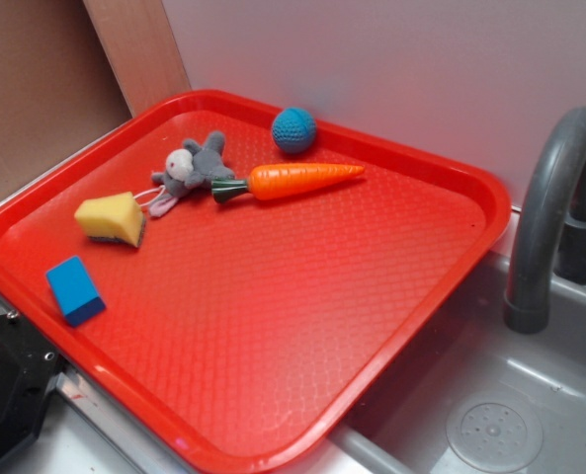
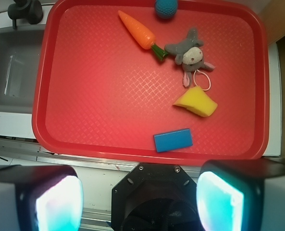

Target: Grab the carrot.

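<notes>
Five items on tray: carrot, plush, ball, sponge wedge and block, all resting on a red plastic tray (image 1: 391, 326) with a textured floor and raised rim
Carrot: glossy orange plastic toy carrot (image 1: 293, 181) with a dark green stem end, lying flat in the tray's far part; in the wrist view (image 2: 138, 31) it sits near the top edge, tip pointing up and left, stem down and right
Plush: small grey stuffed animal (image 1: 192, 168) with a pale face, just beside the carrot's green stem; whether they touch I cannot tell
Ball: blue knitted ball (image 1: 293, 129) close to the far rim, near the carrot but apart from it
Sponge: yellow wedge-shaped sponge (image 1: 112, 218) near the plush, on the side away from the carrot
Block: blue rectangular block (image 1: 74, 289) lying flat, well apart from the carrot, close to the tray's near rim
Gripper: wide apart, with two dark fingers carrying pale teal pads (image 2: 59, 204) at the bottom of the wrist view; the gripper (image 2: 140, 202) grasps nothing and sits off the tray's near rim, well apart from the carrot
Surroundings: grey sink basin (image 1: 530, 395) with a curved grey faucet (image 1: 554, 197) beside the tray
</notes>
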